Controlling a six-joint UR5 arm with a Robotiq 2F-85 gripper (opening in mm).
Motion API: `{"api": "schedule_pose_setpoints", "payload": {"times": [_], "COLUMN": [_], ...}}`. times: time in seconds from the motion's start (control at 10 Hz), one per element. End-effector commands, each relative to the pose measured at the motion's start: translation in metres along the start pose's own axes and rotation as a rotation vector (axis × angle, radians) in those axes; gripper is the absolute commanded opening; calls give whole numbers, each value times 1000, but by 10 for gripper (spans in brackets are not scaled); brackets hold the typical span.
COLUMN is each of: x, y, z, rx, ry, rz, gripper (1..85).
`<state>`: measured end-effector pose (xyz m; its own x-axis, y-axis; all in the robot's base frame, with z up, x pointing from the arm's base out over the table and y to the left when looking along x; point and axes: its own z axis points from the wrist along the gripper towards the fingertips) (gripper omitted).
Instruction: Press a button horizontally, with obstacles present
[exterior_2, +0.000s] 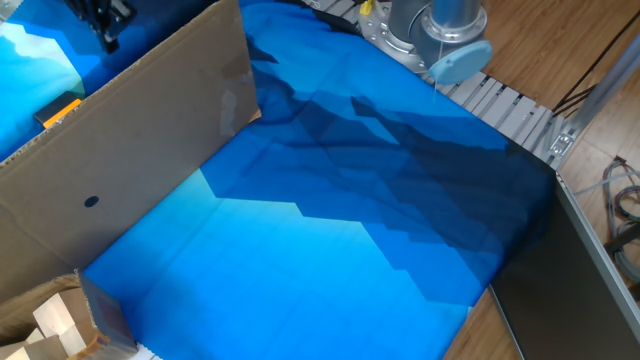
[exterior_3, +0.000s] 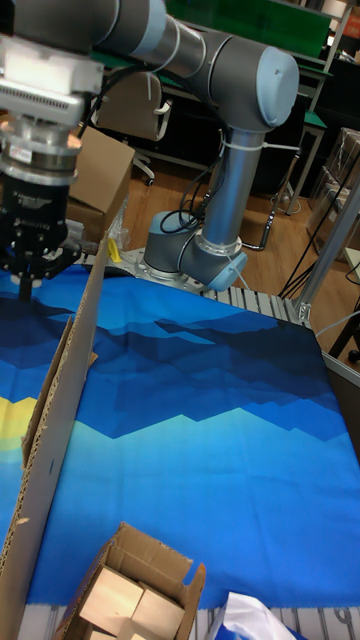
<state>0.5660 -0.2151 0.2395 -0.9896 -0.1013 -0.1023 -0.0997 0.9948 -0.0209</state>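
The obstacle, a large brown cardboard sheet (exterior_2: 150, 120) with one small dark dot (exterior_2: 91, 200), stands upright across the left of the blue cloth; the tall fixed view shows the sheet (exterior_3: 62, 400) edge-on. Behind it, the small yellow-orange button (exterior_2: 60, 110) peeks over its top edge. My black gripper (exterior_2: 103, 22) hangs behind the sheet at the far upper left, up and to the right of the button and apart from it. The gripper (exterior_3: 26, 282) points down, its fingers meeting in one narrow tip with nothing held.
An open cardboard box with pale wooden blocks (exterior_2: 50, 320) sits at the front left corner, and shows as the box (exterior_3: 130, 590) in the tall view. The arm's base (exterior_2: 440, 30) stands at the back. A metal rail (exterior_2: 520, 115) borders the cloth (exterior_2: 330, 230) on the right.
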Motion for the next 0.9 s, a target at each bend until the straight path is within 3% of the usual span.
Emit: {"api": "schedule_pose_setpoints", "payload": {"times": [0.0,0.4,0.5,0.8], "x": [-9,-25,-23,5], "y": [-2,8,8,2], "z": [16,14,15,16], "rx": [-32,-70,-71,-49], "ry": [-46,-108,-103,11], "rz": [-18,-27,-24,56], "gripper": [10,10,10,10]}}
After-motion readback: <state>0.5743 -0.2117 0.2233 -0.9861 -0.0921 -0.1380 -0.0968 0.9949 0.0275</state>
